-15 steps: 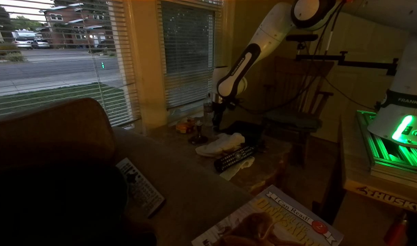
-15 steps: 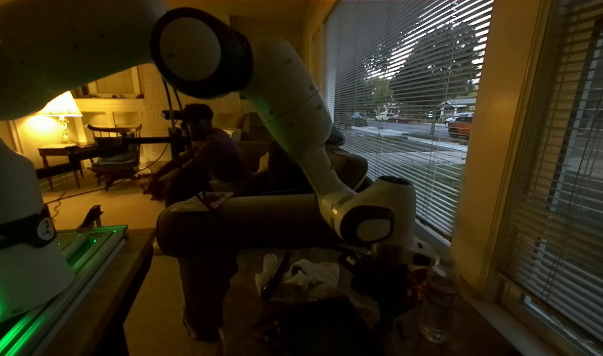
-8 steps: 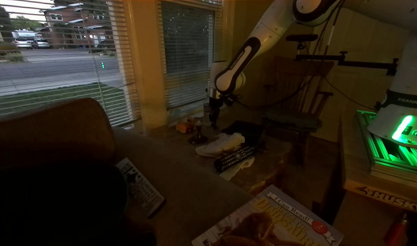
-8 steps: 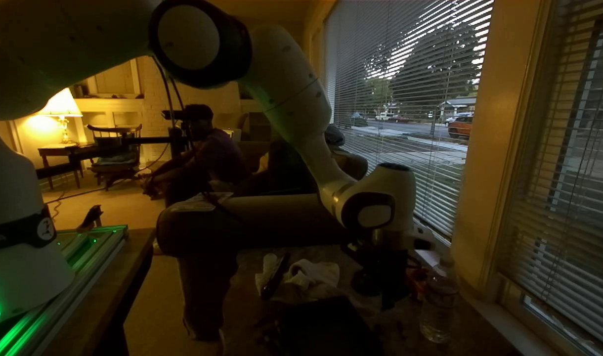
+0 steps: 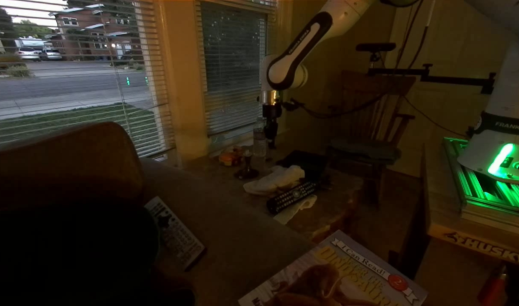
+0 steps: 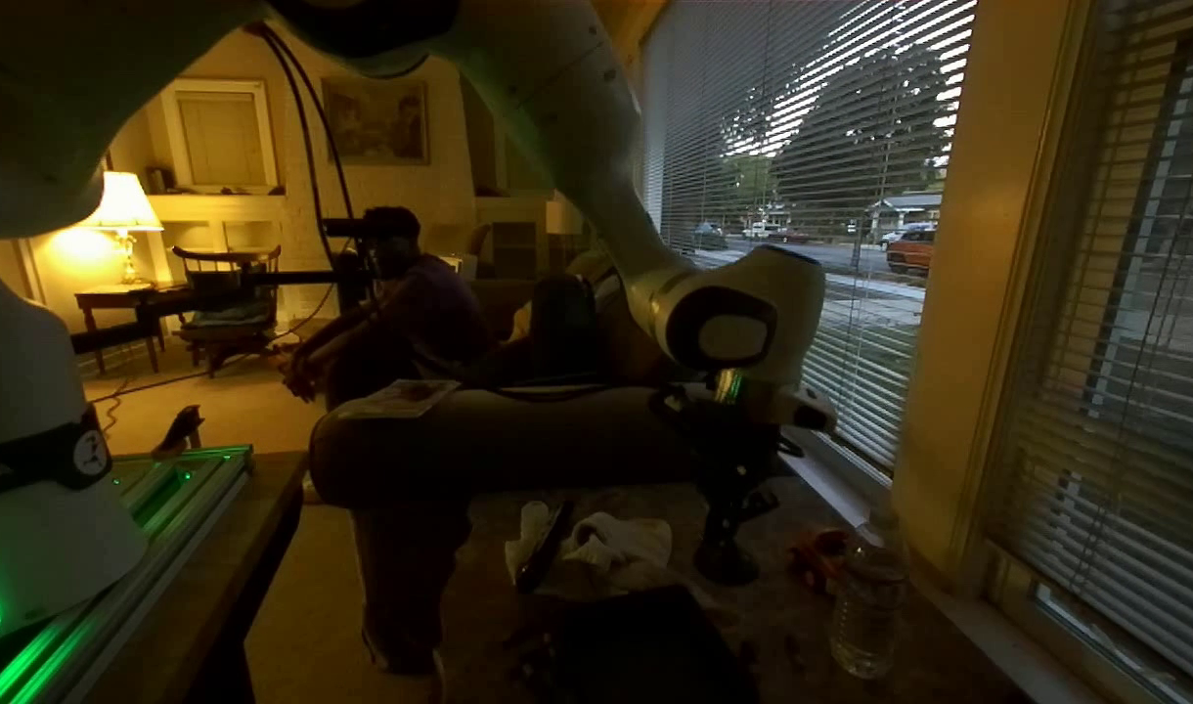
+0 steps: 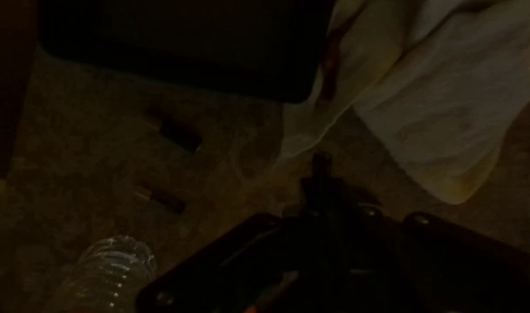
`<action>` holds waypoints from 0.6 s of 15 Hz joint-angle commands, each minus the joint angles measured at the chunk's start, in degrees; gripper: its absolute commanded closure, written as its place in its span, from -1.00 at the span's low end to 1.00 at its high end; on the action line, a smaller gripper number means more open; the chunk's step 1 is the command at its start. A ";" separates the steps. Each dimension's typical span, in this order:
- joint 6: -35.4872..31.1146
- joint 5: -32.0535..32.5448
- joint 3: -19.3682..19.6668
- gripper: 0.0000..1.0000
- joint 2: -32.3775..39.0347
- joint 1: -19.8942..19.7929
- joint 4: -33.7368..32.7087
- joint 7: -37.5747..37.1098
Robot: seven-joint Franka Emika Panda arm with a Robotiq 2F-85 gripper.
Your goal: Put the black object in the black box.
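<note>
The black box (image 5: pixel 306 160) is a low open tray on the small table; it also shows in an exterior view (image 6: pixel 645 636) and at the top of the wrist view (image 7: pixel 247 84). My gripper (image 5: pixel 271 137) hangs pointing down above the table, beside the box on the window side. In the wrist view my gripper (image 7: pixel 321 188) looks shut, with a thin black object (image 7: pixel 322 163) sticking out past its fingertips. The picture is very dark, so most of the object is hidden between the fingers. The box lies ahead and to the left there.
Two small dark pieces (image 7: pixel 180 137) (image 7: pixel 164 202) lie by the box. A clear bottle (image 6: pixel 865 616) and an orange toy (image 6: pixel 817 557) stand near the window. A dark stand (image 5: pixel 246 170), a white cloth (image 5: pixel 274 180) and a black remote (image 5: pixel 292 196) lie beside the box.
My gripper has risen from close to the table to well above it, with the whole arm lifting. The box and the things on the table have stayed in place.
</note>
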State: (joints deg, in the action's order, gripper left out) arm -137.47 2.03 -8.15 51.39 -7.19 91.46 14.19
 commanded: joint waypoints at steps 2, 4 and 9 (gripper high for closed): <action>10.93 -5.60 -1.25 0.95 -9.67 -1.53 8.74 1.22; 13.57 -6.42 0.01 0.95 -11.84 -0.85 10.72 0.21; 10.30 -2.76 3.75 0.95 -15.65 0.61 18.10 0.92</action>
State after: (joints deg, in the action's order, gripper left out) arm -124.37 -2.26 -6.79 39.52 -7.91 103.08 14.33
